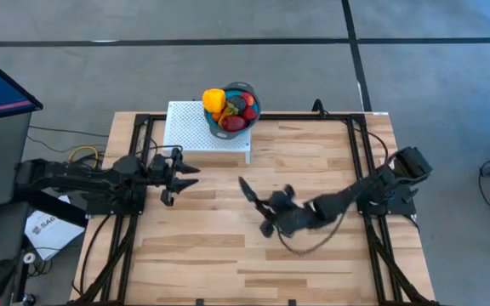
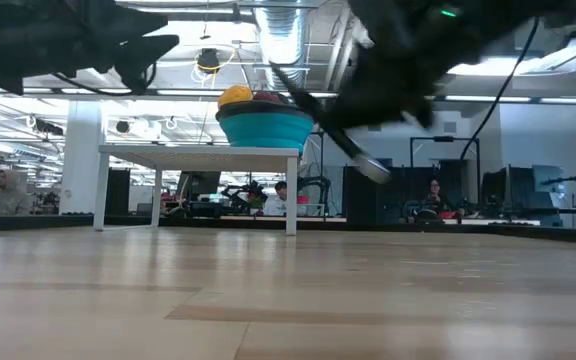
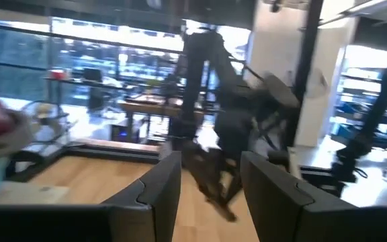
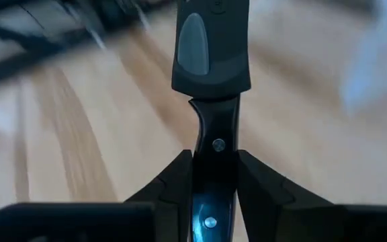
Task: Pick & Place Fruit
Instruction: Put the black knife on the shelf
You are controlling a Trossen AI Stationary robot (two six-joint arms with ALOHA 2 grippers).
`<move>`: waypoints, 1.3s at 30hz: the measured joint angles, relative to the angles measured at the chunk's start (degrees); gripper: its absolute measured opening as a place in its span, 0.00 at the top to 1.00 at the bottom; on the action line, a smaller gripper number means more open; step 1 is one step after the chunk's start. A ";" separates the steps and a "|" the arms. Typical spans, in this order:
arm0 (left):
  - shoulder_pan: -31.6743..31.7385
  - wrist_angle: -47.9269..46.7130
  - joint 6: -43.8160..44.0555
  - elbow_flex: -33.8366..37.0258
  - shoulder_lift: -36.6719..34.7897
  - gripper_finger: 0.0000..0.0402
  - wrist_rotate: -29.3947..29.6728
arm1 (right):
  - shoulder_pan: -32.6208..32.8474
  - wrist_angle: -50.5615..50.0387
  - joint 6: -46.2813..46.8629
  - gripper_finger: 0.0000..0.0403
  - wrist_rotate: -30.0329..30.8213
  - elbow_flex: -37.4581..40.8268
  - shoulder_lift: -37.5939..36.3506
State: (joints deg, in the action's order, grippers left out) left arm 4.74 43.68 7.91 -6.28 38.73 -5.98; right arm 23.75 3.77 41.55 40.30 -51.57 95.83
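Observation:
A blue bowl (image 1: 235, 121) on a white perforated stand (image 1: 190, 127) at the table's far edge holds the fruit (image 1: 228, 104): a yellow piece with red, orange and dark ones. The low view shows the fruit (image 2: 243, 97) heaped above the bowl's rim. Near the table's middle, my right gripper (image 1: 276, 210) is shut on a slim black-handled knife (image 1: 249, 190). At the left side my left gripper (image 1: 181, 177) stands open with nothing between its fingers (image 3: 160, 185). My right gripper pinches the knife's black riveted handle (image 4: 215, 151) between its two fingers (image 4: 173, 181), which lie along the knife. The wider far end (image 4: 210, 47) sticks out past the fingertips. The knife (image 2: 333, 125) is tilted and lifted clear of the table.
A black frame (image 1: 351, 127) runs around the wooden tabletop. Bare wood lies along the near half (image 1: 228, 263). A dark cable (image 1: 313, 246) loops below the right arm. Beyond the table, people sit at desks (image 2: 433, 195).

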 joint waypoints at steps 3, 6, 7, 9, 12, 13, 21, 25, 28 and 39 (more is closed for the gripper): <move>-2.40 7.38 -1.38 0.02 5.99 0.63 -0.08 | -4.10 15.57 -18.16 0.79 -3.41 0.00 0.00; -4.31 16.88 -1.89 0.02 12.53 0.63 -0.06 | -7.28 29.85 -32.22 0.79 -9.43 -0.02 0.00; -4.68 20.35 -1.91 0.00 14.70 0.63 -0.10 | -8.23 33.58 -35.42 0.79 -11.62 -0.02 -0.02; -5.08 26.66 -2.15 -0.41 18.99 0.63 -0.09 | -10.10 39.12 -39.38 0.79 -16.19 -0.04 -0.04; -5.13 30.92 -4.85 -2.43 24.57 0.61 -0.09 | -12.43 43.97 -41.58 0.79 -23.23 -0.07 -0.04; -5.15 30.98 -5.67 -3.47 26.13 0.60 -0.08 | -13.08 45.06 -41.75 0.79 -25.19 -0.07 -0.04; -5.15 31.01 -5.97 -12.93 39.16 0.31 -0.98 | -15.72 51.70 -43.72 0.78 -29.97 -0.07 -0.11; -5.10 30.90 -5.99 -15.95 43.29 0.20 1.15 | -15.96 52.04 -44.48 0.78 -30.05 -0.07 -0.11; -5.10 30.94 -6.00 -17.53 44.81 0.16 3.69 | -15.89 52.11 -44.58 0.78 -30.17 -0.07 -0.11; -5.08 30.95 -6.00 -21.29 47.27 0.30 -0.06 | -15.89 52.24 -44.76 0.78 -30.23 -0.07 -0.11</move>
State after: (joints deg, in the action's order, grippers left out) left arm -0.34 74.63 1.91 -27.58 86.00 -6.04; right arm 7.86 56.01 -3.21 10.07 -51.64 95.72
